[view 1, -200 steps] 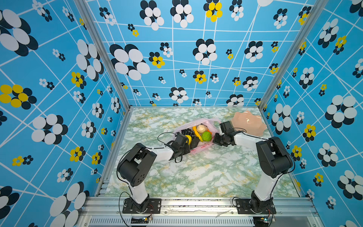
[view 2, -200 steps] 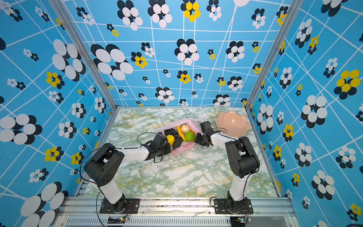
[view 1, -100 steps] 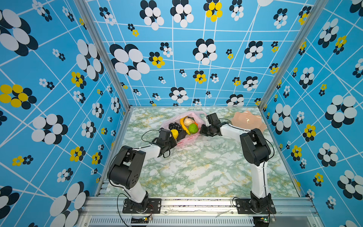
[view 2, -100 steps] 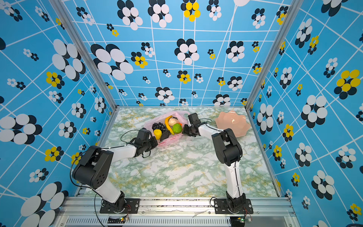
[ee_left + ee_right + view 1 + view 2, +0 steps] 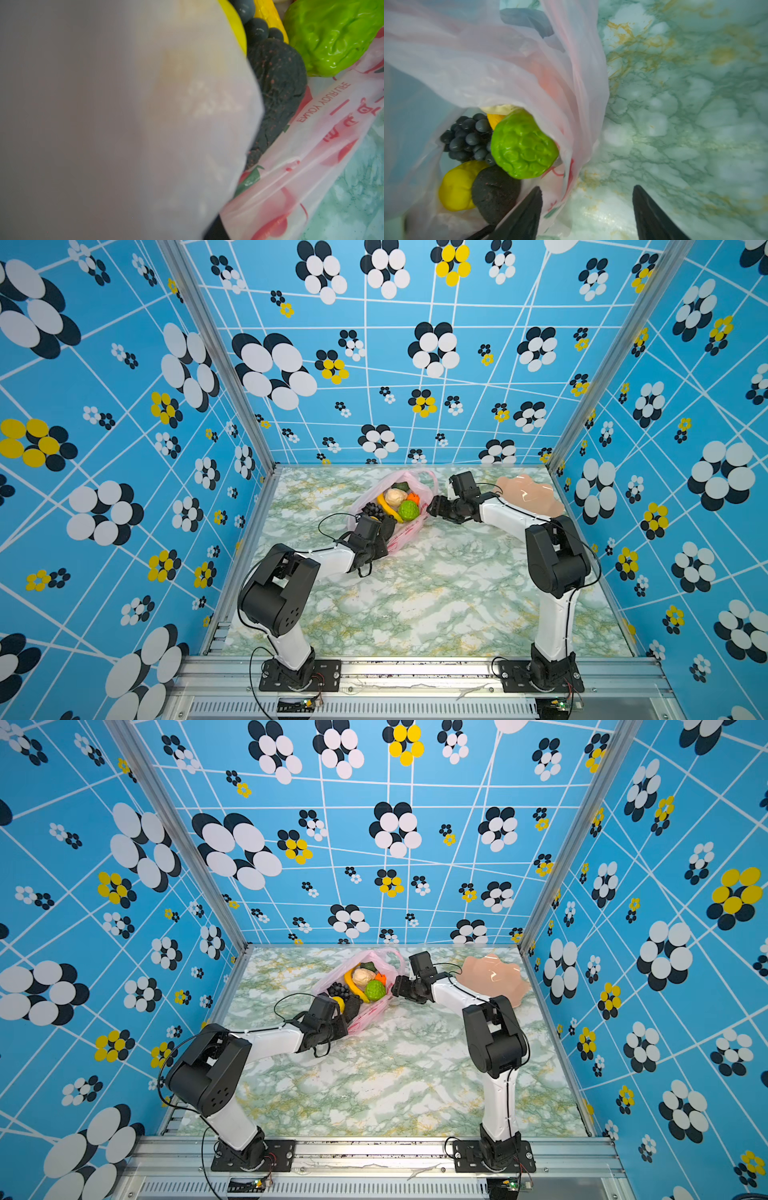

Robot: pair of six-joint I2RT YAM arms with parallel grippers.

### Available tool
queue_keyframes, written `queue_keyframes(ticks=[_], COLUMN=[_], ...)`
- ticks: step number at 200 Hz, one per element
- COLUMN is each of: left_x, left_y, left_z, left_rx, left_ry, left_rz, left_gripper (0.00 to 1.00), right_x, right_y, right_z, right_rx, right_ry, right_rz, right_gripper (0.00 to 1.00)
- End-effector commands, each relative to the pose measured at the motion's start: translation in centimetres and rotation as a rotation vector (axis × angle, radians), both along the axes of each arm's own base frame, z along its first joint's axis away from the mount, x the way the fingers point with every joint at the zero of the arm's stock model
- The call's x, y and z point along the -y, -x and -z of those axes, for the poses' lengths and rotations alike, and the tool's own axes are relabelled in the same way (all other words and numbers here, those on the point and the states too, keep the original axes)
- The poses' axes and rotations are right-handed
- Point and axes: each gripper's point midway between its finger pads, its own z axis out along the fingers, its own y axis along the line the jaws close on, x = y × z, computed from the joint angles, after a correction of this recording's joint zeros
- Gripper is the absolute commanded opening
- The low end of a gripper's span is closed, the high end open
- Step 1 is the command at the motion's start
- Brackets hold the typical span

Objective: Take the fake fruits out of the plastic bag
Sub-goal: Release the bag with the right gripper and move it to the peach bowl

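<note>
Left wrist view alone catches mirrored "ENJOY YOUR LIFE" on the plastic bag [image 5: 311, 143]; left end effector [image 5: 382, 541] clamps its edge, right end effector [image 5: 587, 187] spreads wide, empty.

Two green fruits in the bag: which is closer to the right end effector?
The bright green bumpy fruit, at the bag edge beside the right end effector; the dark green one lies farther back.

Both top views are shot from high up, well in front of the plastic bag [image 5: 409, 531] and tilted down, so the whole marble table [image 5: 415, 605] is shared. The left wrist view is jammed against the bag, half smothered by blurry film. The right wrist view is aimed into its mouth from just beside it; the fake fruits [image 5: 523, 145] are caught by both wrist views.
</note>
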Motion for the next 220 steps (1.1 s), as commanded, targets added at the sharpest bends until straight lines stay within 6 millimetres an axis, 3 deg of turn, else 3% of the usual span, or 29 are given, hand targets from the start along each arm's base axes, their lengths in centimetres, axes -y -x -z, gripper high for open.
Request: queue_keyframes(ticks=[1, 24, 50, 75, 78, 88, 130, 174, 220], left_x=[0.3, 0.3, 0.5, 0.9, 0.9, 0.9, 0.5, 0.1, -0.3], left_y=[-0.4, -0.6, -0.7, -0.8, -0.8, -0.8, -0.9, -0.6, -0.6], left_z=[-0.2, -0.4, -0.2, 0.2, 0.2, 0.2, -0.3, -0.3, -0.7], left_rx=[0.002, 0.008, 0.003, -0.007, -0.006, -0.006, 0.016, 0.003, 0.038], left_ry=[-0.032, -0.045, -0.048, -0.040, -0.039, -0.036, -0.039, -0.027, 0.003], left_rz=[0.018, 0.032, 0.056, 0.078, 0.080, 0.087, 0.115, 0.120, 0.103], left_gripper=[0.06, 0.07, 0.07, 0.07, 0.07, 0.07, 0.07, 0.07, 0.06], right_x=[0.8, 4.2, 9.9, 15.1, 16.7, 18.8, 25.9, 32.4, 36.0], right_y=[2.0, 3.4, 4.9, 6.1, 6.0, 6.4, 8.3, 9.7, 8.2], right_z=[-2.0, -3.1, -3.8, -3.8, -3.7, -3.5, -3.2, -2.4, 0.1], right_rx=[-0.001, 0.002, 0.011, 0.014, 0.013, 0.008, -0.007, -0.050, -0.086], right_ry=[-0.058, -0.101, -0.055, -0.004, 0.000, 0.010, 0.069, 0.126, 0.119], right_rz=[-0.011, 0.061, 0.205, 0.355, 0.397, 0.462, 0.692, 0.878, 0.950], right_gripper=[0.81, 0.84, 0.84, 0.83, 0.83, 0.82, 0.80, 0.77, 0.74])
